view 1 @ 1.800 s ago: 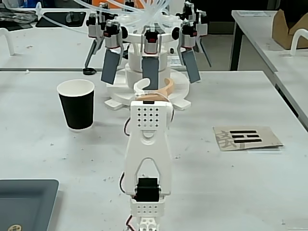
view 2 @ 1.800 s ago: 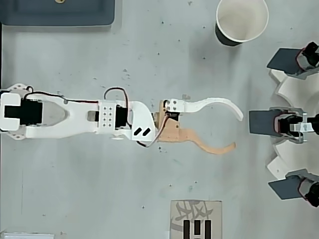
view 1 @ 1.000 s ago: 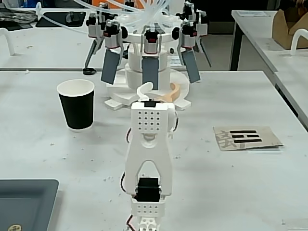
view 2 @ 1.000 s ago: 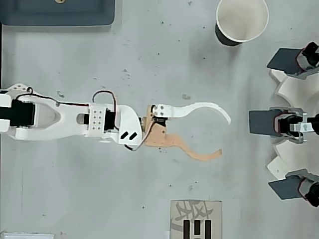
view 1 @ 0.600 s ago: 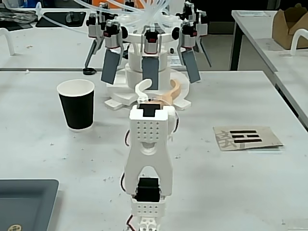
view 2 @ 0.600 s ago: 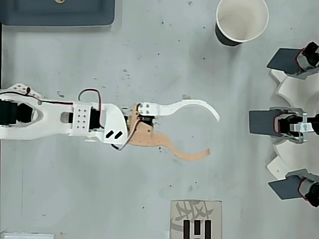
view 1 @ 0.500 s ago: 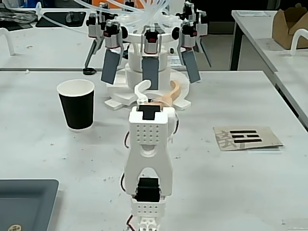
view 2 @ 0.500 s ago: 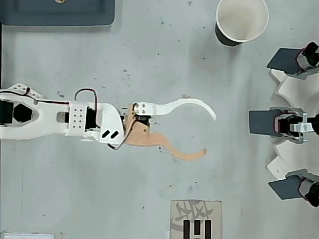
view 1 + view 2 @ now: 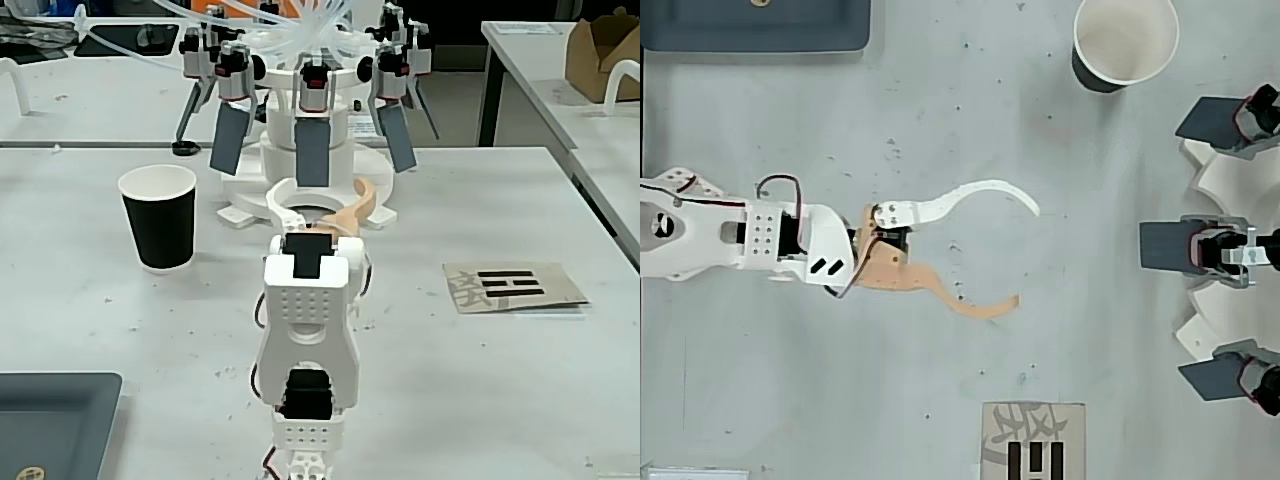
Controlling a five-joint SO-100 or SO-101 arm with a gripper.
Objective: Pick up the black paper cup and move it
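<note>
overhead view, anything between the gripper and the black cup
Nothing: only bare table lies between the open gripper and the cup in the overhead view.

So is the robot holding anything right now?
No, nothing. The tool is wide open with only bare table between its fingers, and the black paper cup stands far off by itself, untouched.

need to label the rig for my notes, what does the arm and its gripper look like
The arm is white printed plastic with black servo motors, a grid of small holes on one link, two dark slots near the wrist, and thin red and black wires looping over the joints. The gripper has two long curved fingers: one white, one tan-orange.
</note>
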